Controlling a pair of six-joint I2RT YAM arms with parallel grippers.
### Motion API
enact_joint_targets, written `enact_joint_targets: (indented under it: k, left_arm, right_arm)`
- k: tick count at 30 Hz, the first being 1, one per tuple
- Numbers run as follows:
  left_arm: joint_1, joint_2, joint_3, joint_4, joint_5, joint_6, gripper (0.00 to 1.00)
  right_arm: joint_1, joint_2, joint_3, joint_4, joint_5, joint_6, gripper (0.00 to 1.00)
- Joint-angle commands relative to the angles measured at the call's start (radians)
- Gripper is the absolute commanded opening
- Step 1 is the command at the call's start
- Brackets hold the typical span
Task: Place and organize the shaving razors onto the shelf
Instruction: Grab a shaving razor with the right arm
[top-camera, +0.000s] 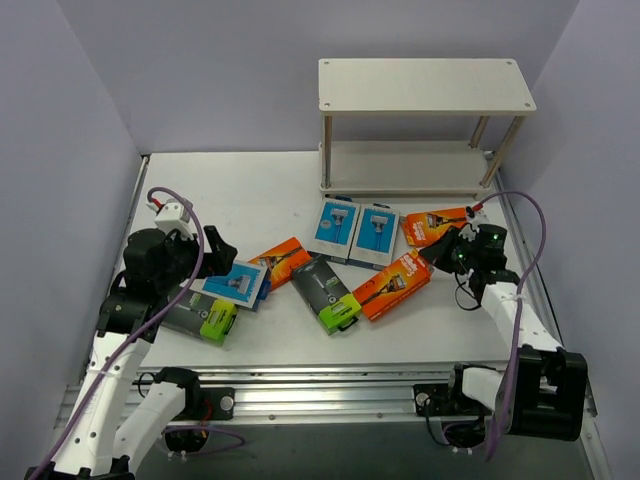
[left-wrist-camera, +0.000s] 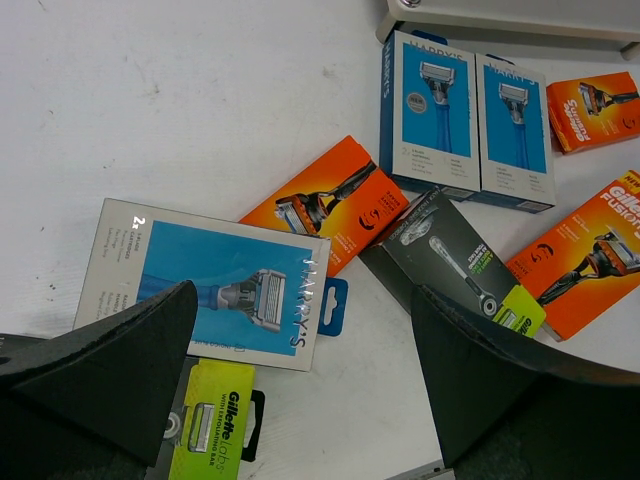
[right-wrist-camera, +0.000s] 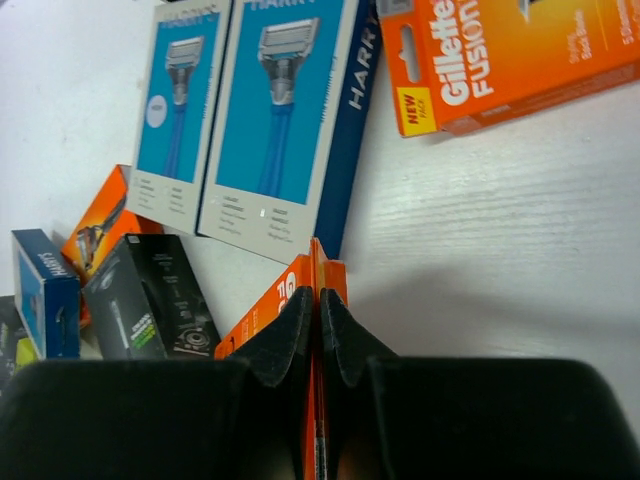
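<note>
The right gripper (right-wrist-camera: 320, 305) has its 2 dark fingers (right-wrist-camera: 290, 335) pressed together on the thin edge of an orange razor pack (right-wrist-camera: 275, 310), seen edge-on between them. Beyond it, 2 light blue razor packs (right-wrist-camera: 285, 120) lie side by side, touching, face up on the white table (right-wrist-camera: 500, 240). To their right lies a second orange pack (right-wrist-camera: 510, 55). Left and nearer sit a black pack (right-wrist-camera: 150, 295), a third orange pack (right-wrist-camera: 100, 225) and 1 more blue pack (right-wrist-camera: 40, 290).

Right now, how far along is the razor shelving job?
Nothing done yet: both boards of the shelf are bare, and all eight razor packs are off it. In hand: the right end effector is shut on the edge of one orange pack; the left end effector hangs open over a light-blue pack. Left: shelving all eight.
</note>
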Motion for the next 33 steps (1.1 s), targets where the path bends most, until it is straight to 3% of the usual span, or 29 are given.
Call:
enact_joint_targets:
  k: [1, 11, 33]
  left_arm:
    - [0.003, 0.01, 0.006, 0.043, 0.02, 0.011, 0.97]
    - [0.001, 0.025, 0.0, 0.059, 0.065, 0.009, 0.97]
    - [0.001, 0.034, -0.013, 0.089, 0.136, 0.006, 0.97]
  right_arm:
    - [0.01, -0.052, 0.077, -0.037, -0.064, 0.008, 0.0]
    - [0.05, -0.111, 0.143, -0.014, -0.122, 0.056, 0.0]
    - [0.261, -0.102, 0.362, -0.046, -0.087, 0.059, 0.0]
